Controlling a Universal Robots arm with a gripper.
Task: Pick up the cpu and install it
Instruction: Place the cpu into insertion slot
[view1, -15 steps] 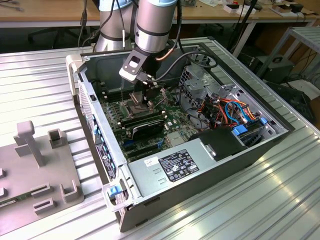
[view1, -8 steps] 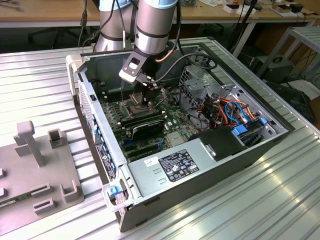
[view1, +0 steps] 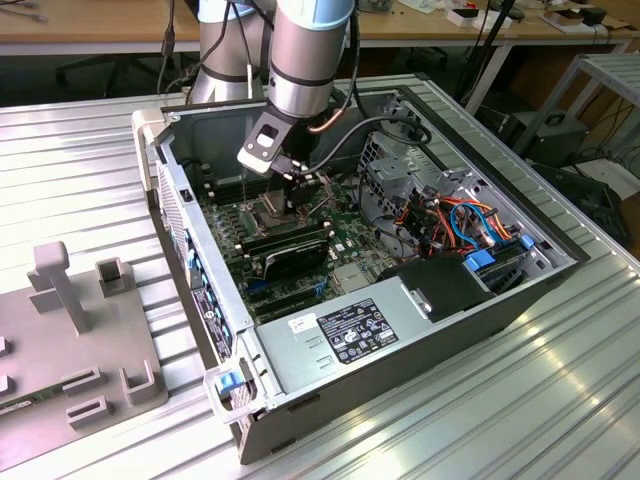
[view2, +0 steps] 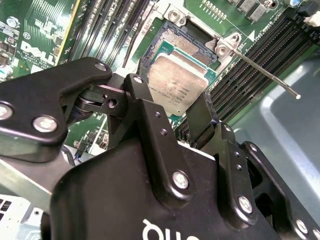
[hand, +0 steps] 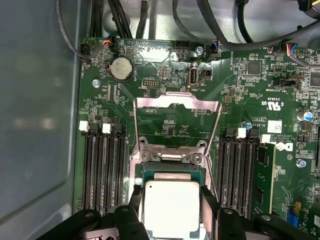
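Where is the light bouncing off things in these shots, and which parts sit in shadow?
First wrist view: the cpu glares near white, the hinged frame gleams. Second wrist view: the cpu looks evenly lit, pale grey. Exterior view: the ribbed table throws bright streaks, while the inside of the case lies dim.

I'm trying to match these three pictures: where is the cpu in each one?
Exterior view: beneath the gripper, too small to tell.
Second wrist view: the cpu is gripped between the black fingers, over the socket.
First wrist view: the cpu sits between the black fingers.
Shared landmark: the gripper.
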